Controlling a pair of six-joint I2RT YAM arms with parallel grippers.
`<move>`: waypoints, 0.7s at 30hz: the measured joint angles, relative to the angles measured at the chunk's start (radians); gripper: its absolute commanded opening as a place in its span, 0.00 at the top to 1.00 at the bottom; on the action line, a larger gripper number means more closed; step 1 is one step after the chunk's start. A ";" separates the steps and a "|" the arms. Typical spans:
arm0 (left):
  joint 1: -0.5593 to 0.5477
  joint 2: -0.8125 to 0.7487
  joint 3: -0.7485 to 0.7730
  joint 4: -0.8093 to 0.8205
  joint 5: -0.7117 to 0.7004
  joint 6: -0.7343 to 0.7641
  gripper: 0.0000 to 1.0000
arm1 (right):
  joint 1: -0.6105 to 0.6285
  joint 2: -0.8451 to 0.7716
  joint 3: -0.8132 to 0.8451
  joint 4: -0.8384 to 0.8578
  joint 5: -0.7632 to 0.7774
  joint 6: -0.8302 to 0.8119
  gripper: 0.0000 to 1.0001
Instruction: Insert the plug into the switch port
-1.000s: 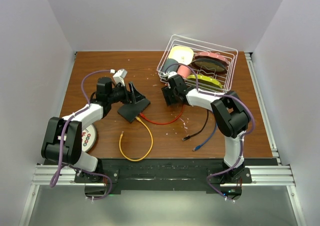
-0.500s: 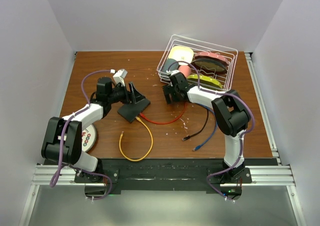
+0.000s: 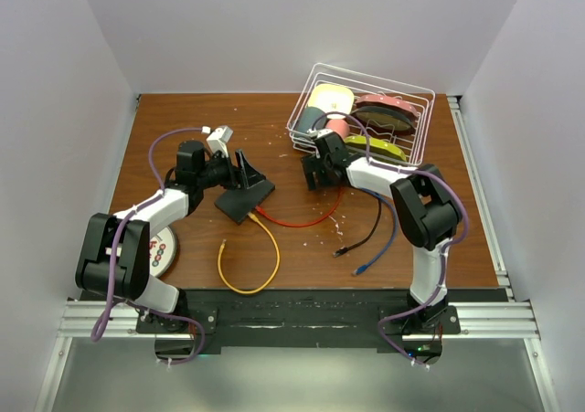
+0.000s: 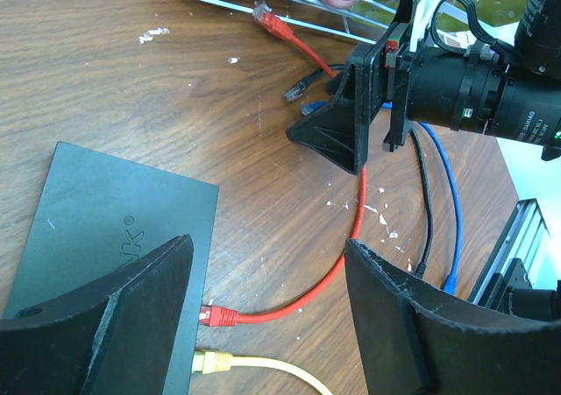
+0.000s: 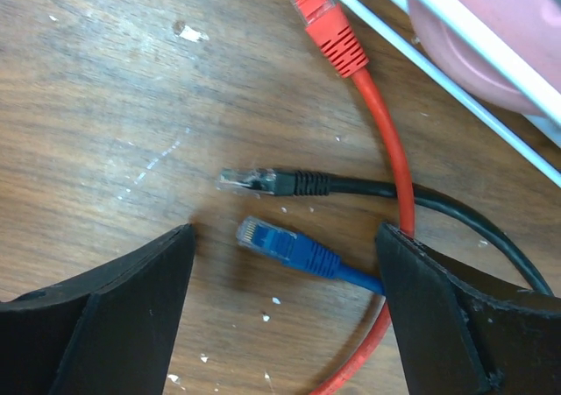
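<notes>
The table (image 3: 183, 120) carries a basket (image 3: 422, 124) far right. The switch (image 3: 244, 199) lies flat, left of centre, a red cable (image 4: 351, 237) and a yellow cable (image 4: 263, 370) already in its near edge. Above it hangs the left gripper (image 4: 267, 246), jaws spread and empty. The right gripper (image 5: 285, 233), equally wide and empty, hovers beside the basket over a red plug (image 5: 316, 10), black plug (image 5: 263, 182) and blue plug (image 5: 272, 237). The blue plug looks light, hard and slick, its clip fragile. It is best pinched by the boot's flat sides, since the cable behind is limp.
</notes>
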State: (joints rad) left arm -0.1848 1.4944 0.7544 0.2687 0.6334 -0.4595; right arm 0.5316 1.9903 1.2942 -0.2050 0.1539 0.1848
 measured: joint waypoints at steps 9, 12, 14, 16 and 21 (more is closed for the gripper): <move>-0.001 0.000 0.000 0.000 0.000 0.000 0.26 | -0.056 -0.006 -0.008 -0.004 -0.053 0.009 0.64; -0.001 0.000 0.000 0.000 0.000 0.000 0.26 | -0.071 -0.005 -0.004 -0.009 -0.072 0.005 0.78; -0.001 0.000 0.000 0.000 0.000 0.000 0.26 | -0.078 0.001 0.007 -0.013 -0.082 -0.003 0.85; -0.001 0.000 0.000 0.000 0.000 0.000 0.26 | -0.081 0.006 0.018 -0.018 -0.098 -0.013 0.94; -0.001 0.000 0.000 0.000 0.000 0.000 0.26 | -0.087 0.002 0.015 -0.013 -0.129 -0.034 0.99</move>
State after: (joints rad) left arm -0.1860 1.4944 0.7540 0.2687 0.6334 -0.4599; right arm 0.4450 1.9923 1.3094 -0.2180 0.0250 0.1509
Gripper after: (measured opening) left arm 0.741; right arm 0.093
